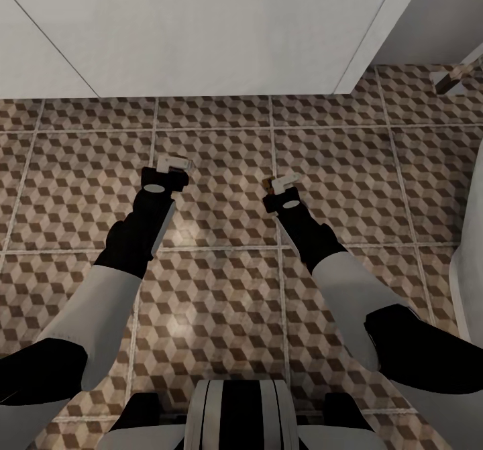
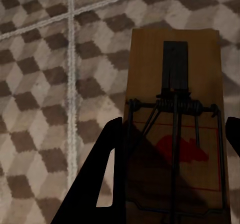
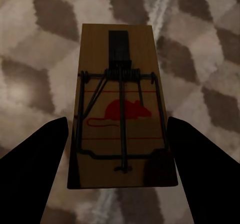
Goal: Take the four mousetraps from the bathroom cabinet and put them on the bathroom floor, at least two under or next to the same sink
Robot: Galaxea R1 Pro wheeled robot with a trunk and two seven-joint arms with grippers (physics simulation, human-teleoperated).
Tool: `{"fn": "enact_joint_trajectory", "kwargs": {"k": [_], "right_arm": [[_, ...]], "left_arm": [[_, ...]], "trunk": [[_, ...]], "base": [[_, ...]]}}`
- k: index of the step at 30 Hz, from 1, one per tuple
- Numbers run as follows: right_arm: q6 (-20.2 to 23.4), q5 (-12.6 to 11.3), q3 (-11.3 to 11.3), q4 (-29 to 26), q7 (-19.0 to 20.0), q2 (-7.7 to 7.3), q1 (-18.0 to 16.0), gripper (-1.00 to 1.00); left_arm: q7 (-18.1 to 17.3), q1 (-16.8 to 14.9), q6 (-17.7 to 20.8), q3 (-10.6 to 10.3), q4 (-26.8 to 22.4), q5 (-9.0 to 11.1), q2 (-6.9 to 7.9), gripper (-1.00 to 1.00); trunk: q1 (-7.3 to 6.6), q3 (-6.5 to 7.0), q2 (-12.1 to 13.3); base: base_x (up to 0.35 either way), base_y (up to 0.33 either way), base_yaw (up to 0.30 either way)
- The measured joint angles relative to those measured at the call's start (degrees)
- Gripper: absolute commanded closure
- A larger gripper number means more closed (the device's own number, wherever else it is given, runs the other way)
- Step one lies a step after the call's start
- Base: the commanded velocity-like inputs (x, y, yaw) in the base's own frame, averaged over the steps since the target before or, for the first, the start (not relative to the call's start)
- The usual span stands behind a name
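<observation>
- Head view has both arms reaching out over the bathroom floor (image 1: 215,289), the cube-print tile with pale grout. A white wall panel (image 1: 201,27) runs across just ahead of the grippers, and a white curved edge (image 1: 469,249) sits close on the robot's right. Between those two it's bare tile.
- Left gripper (image 1: 173,165) is over a tile near a grout line, well apart from the right gripper (image 1: 285,183).
- Left wrist view: a mousetrap (image 2: 175,124) sits between the dark fingers (image 2: 95,184), wooden board with wire spring and red mark, and the fingers look closed against its sides, so it's gripping it.
- Right wrist view: another mousetrap (image 3: 120,114), red mouse print clear, over a grout line. The fingers (image 3: 35,154) are closed against both sides, gripping it. It's held above the tile.
</observation>
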Motion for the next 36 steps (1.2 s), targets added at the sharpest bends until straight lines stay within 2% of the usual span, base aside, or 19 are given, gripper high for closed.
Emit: {"fn": "enact_joint_trajectory", "kwargs": {"k": [14, 36], "right_arm": [[0.0, 0.0, 0.0, 0.0, 0.0, 0.00, 0.0, 1.00], [0.3, -0.1, 0.1, 0.0, 0.2, 0.00, 0.0, 1.00]], "left_arm": [[-0.2, 0.0, 0.0, 0.1, 0.1, 0.2, 0.09, 1.00], [-0.2, 0.3, -0.1, 0.1, 0.5, 0.2, 0.31, 1.00]], "trunk": [[-0.01, 0.00, 0.0], [0.00, 0.00, 0.0]], "base": [[0.209, 0.000, 0.000], [0.009, 0.027, 0.000]]}}
